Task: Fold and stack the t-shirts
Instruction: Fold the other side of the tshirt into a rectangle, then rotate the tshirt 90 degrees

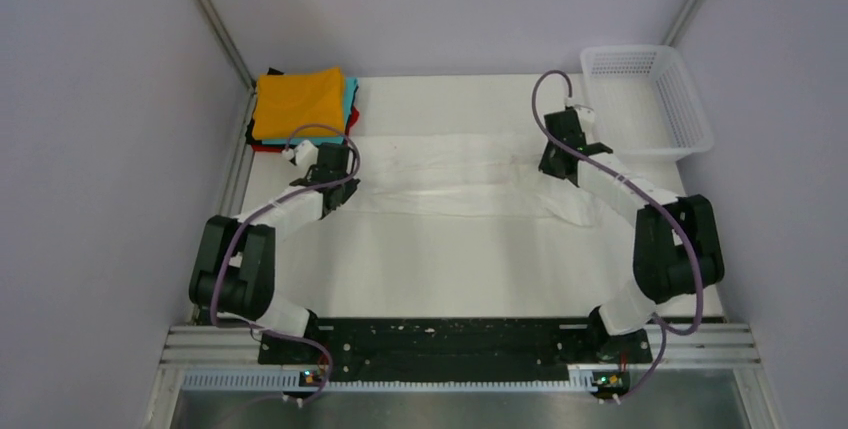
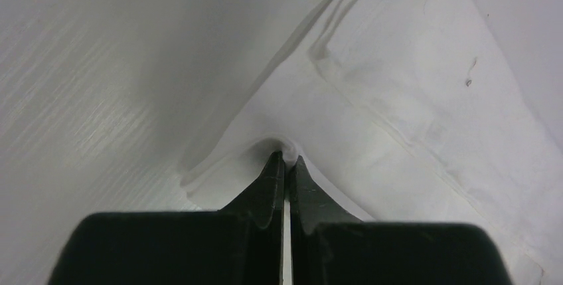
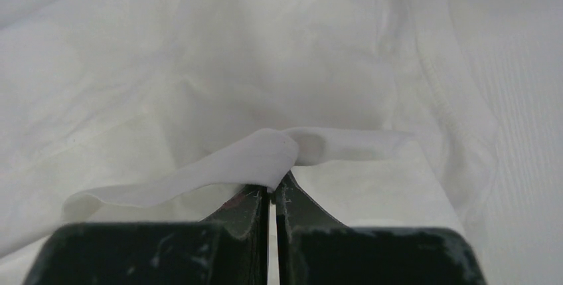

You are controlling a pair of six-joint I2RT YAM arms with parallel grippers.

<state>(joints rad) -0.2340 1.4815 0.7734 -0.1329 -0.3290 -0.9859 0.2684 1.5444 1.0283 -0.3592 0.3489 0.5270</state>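
White t-shirt (image 1: pixel 450 174) lies as a left-right band mid-frame; left gripper (image 2: pixel 285 160) and right gripper (image 3: pixel 273 189) each pinch closed on cloth near opposite ends.

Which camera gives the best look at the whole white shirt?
The top view: the white shirt stretches across the table from left gripper to right gripper. Each wrist view shows only part of it.

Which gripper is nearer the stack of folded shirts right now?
Left. The left gripper pinches the white t-shirt at its end just in front of the stack; the right gripper pinches the other end, near the basket.
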